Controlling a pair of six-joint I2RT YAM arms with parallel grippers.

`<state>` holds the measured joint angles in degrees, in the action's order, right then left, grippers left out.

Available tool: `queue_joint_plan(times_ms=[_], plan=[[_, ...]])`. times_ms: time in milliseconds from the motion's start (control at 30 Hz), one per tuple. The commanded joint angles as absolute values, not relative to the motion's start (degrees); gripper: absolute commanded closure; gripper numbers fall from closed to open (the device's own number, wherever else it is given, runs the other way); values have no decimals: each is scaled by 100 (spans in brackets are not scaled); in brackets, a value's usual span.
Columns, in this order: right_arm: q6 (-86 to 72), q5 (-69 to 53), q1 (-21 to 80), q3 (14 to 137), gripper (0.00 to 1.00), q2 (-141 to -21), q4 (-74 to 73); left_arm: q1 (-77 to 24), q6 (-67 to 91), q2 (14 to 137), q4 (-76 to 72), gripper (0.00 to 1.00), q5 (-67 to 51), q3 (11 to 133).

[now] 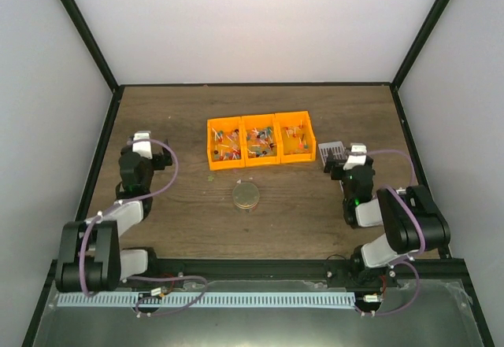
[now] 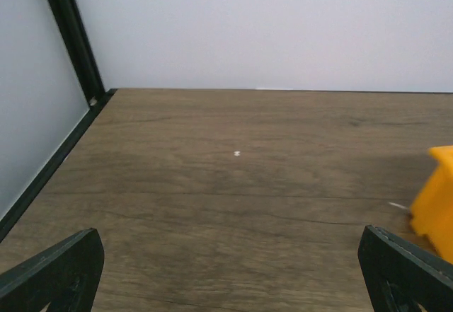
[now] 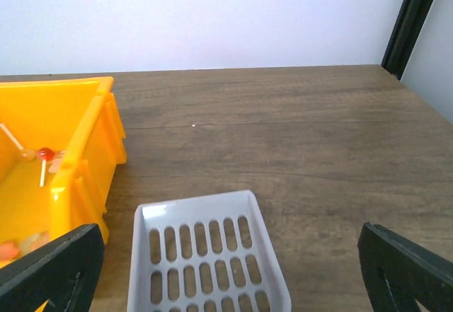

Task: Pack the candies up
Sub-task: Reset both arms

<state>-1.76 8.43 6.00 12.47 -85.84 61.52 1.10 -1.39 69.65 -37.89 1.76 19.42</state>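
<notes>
The candies [image 1: 232, 144] are small lollipops in mixed colours, lying in three orange bins [image 1: 261, 123] side by side at the middle back. A few candies [image 3: 45, 154] show in the nearest bin [image 3: 85, 149] in the right wrist view. A white slotted scoop [image 1: 331, 153] lies on the table right of the bins. My right gripper [image 1: 346, 160] is open above its handle, and the scoop [image 3: 205, 255] lies below the wide-apart fingers [image 3: 396, 262], touching neither. My left gripper [image 1: 151, 146] is open and empty over bare table [image 2: 228, 255], left of the bins.
A round gold lid [image 1: 246, 196] sits on the table in front of the middle bin. A small speck, maybe a stray candy [image 1: 211, 179], lies in front of the left bin. A corner of the left bin [image 2: 435, 199] shows in the left wrist view. White walls with black frame posts [image 1: 87, 32] enclose the table.
</notes>
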Motion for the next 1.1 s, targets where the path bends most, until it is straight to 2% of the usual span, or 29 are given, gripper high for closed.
queue_joint_plan(times_ms=[0, 100, 433, 533, 1067], plan=[[38, 675, 554, 624, 0, -8784, 8571, 591, 27, 7586, -4731, 0, -335, 2105], [98, 555, 549, 630, 0, -8828, 8679, 612, 93, 7886, -5852, 0, -880, 1675], [-104, 944, 554, 536, 0, -8752, 8744, 478, 112, 8893, -7178, 0, -441, 1373], [-137, 1046, 554, 660, 0, -8763, 8533, 353, 18, 8899, -6792, 0, -221, 1549], [-177, 1126, 554, 871, 0, -8798, 8164, 223, -113, 8955, -6716, 0, -139, 1639]])
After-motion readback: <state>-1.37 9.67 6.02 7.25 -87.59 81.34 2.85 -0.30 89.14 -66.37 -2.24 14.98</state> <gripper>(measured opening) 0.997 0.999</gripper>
